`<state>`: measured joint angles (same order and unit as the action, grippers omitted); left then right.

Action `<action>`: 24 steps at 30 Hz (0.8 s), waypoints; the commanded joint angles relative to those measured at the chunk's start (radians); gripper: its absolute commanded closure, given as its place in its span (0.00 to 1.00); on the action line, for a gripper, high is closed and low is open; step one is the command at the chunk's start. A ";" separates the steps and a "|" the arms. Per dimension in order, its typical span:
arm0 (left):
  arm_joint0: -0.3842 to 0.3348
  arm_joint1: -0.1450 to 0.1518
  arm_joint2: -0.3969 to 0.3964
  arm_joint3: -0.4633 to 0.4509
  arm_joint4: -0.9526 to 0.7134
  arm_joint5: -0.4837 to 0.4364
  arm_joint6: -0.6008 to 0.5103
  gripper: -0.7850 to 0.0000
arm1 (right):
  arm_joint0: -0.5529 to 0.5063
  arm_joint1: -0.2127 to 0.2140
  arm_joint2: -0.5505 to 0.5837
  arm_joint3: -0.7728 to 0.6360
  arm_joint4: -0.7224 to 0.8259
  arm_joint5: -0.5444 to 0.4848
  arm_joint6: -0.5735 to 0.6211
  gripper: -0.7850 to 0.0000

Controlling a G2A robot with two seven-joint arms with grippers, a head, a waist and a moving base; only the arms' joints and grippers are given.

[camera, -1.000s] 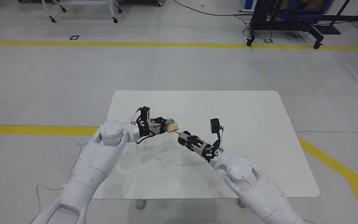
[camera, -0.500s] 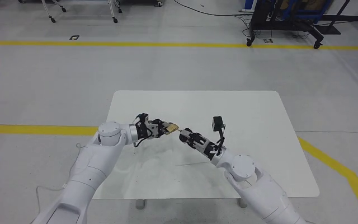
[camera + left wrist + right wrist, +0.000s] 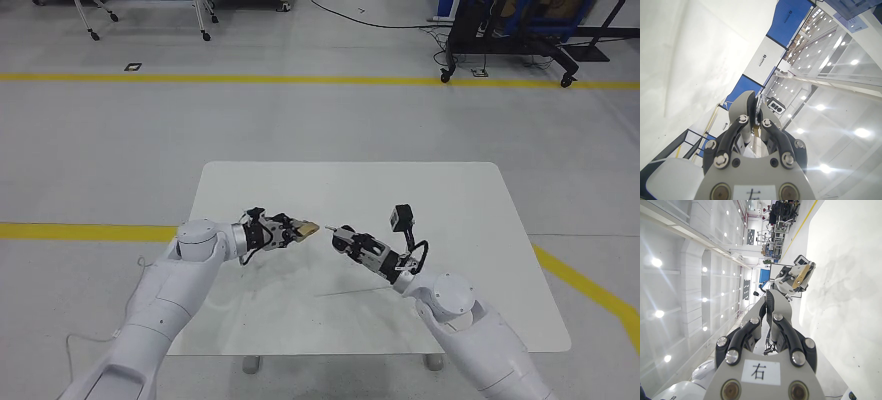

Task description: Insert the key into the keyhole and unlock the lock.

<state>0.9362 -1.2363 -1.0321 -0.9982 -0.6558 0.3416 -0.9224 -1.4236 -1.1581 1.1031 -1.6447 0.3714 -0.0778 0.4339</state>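
The lock [image 3: 309, 229], a small brass block, is up off the table, clamped in the left gripper [image 3: 302, 229] over the near-left part of the tabletop, its free end pointing across at the other arm. The right wrist view catches it edge-on [image 3: 801, 275], a brass slab tilted between two pale fingers that squeeze its flat faces. In the left wrist view those fingers [image 3: 741, 103] press tight on a bit of shiny metal, with hardly any gap between them. Facing the lock, just beside it but not touching, is the key [image 3: 329, 231], a thin pale sliver poking out of the right gripper [image 3: 338, 235] and too small for its shape to be made out. That gripper is pinched nearly together, its ribbed pads [image 3: 770, 303] face to face with only a hairline slit between them, and the wrist view hides the key inside that pinch. So lock and key hang nose to nose in the air with a small gap between them, the key not in the lock. Both arms come in from the near edge of the white table [image 3: 450, 200] and meet left of its middle. Around the table lies grey floor, with a yellow line [image 3: 300, 78] running across it on the far side.
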 commanded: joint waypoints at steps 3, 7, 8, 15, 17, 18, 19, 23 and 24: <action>0.031 0.001 -0.011 -0.046 0.011 -0.068 0.065 1.00 | -0.018 -0.005 -0.009 -0.035 0.034 0.157 -0.095 1.00; 0.048 0.004 -0.010 -0.076 0.055 -0.098 0.103 1.00 | -0.040 -0.010 -0.016 -0.094 0.041 0.250 -0.174 1.00; 0.052 0.004 -0.009 -0.079 0.058 -0.092 0.107 1.00 | -0.045 -0.012 -0.018 -0.105 0.034 0.266 -0.215 1.00; 0.050 0.002 -0.006 -0.081 0.056 -0.037 0.136 1.00 | -0.028 -0.039 -0.099 -0.130 0.012 0.366 -0.387 1.00; 0.050 0.001 0.000 -0.082 0.064 -0.032 0.136 1.00 | -0.011 -0.046 -0.117 -0.124 0.021 0.399 -0.398 1.00; 0.050 0.000 0.003 -0.083 0.067 -0.031 0.135 1.00 | -0.003 -0.049 -0.122 -0.122 0.024 0.411 -0.401 1.00; 0.050 0.000 0.005 -0.083 0.069 -0.029 0.133 1.00 | 0.005 -0.051 -0.127 -0.119 0.022 0.423 -0.407 1.00; 0.047 -0.002 0.012 -0.080 0.078 -0.025 0.132 1.00 | 0.028 -0.060 -0.141 -0.105 0.030 0.439 -0.402 1.00; 0.046 -0.002 0.012 -0.080 0.079 -0.026 0.133 1.00 | 0.030 -0.061 -0.141 -0.103 0.034 0.436 -0.401 1.00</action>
<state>0.9829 -1.2381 -1.0203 -1.0787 -0.5784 0.3168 -0.7906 -1.3962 -1.2179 0.9625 -1.7506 0.4017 0.3627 0.0325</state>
